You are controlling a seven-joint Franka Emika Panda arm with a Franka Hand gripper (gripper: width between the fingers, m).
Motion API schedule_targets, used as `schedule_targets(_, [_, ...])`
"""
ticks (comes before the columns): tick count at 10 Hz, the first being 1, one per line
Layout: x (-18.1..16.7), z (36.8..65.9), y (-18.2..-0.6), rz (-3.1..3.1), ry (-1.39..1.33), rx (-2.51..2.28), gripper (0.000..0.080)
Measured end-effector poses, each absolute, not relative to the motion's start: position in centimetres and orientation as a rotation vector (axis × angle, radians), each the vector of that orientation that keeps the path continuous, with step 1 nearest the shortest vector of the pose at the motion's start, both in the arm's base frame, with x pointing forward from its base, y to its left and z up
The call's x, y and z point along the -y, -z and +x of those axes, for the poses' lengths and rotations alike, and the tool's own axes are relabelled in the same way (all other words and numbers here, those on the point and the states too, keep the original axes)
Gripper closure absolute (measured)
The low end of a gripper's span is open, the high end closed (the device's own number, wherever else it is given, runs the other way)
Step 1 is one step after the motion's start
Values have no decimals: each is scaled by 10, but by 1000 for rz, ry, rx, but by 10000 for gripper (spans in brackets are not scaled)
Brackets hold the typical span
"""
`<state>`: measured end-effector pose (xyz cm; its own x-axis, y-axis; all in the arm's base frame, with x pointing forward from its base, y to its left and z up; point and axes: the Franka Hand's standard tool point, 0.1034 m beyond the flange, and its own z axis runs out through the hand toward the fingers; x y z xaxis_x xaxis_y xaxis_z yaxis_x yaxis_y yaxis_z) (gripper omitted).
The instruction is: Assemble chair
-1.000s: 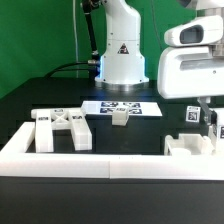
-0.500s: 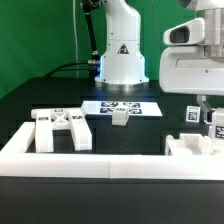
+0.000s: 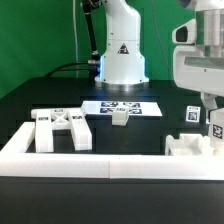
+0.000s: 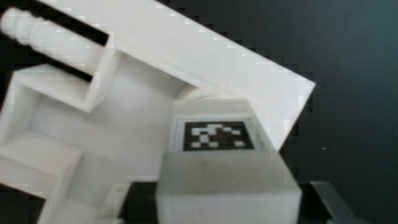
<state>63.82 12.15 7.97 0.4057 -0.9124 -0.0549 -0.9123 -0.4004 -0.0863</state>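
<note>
The pincer (image 4: 217, 205) is pinching a tagged block (image 4: 217, 150). In the wrist view the white block fills the gap between the two dark fingers (image 4: 317, 205), of which only narrow strips show at the picture's edge. One black-and-white square tag faces the camera; the block's lower end is cut off.

Past the block lies a larger white pegged piece (image 4: 196, 70) with a stepped frame and a round ribbed peg at one corner. It is blurred, and whether the block touches it or hangs just above it cannot be told.

In the exterior view the arm's boxy white head (image 3: 200, 55) stands at the exterior view's right, partly cut off by the edge. Below it two small tags show, but the fingers themselves are hard to make out there. Just beneath them a notched block (image 3: 190, 147) sits on the black tabletop (image 3: 40, 95), its base hidden behind the long low border wall (image 3: 100, 160). Whether it is the same part as the pegged piece is unclear.

The chair (image 3: 75, 120) is in loose pieces. Its X-braced panel (image 3: 58, 130) lies well apart at the exterior view's left, just behind the wall. A small block (image 3: 121, 117) rests at the front edge of the marker board (image 3: 140, 107), near the middle. Behind that board rises the glossy white robot body (image 3: 122, 50).
</note>
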Motion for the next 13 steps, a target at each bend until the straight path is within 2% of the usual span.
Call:
schedule_targets(4, [-122, 638, -80, -2552, 4, -1651, 499])
schedule_targets(5, [-123, 638, -80, -2588, 11, -1590, 324])
schedule_targets(6, [-126, 639, -80, -2637, 21, -1501, 190])
schedule_targets(7, [-127, 639, -81, -2758, 43, -1266, 161])
schedule_targets(9, [-128, 640, -82, -2914, 72, -860, 152])
schedule_targets(13, [-127, 640, -80, -3022, 109, -379, 150])
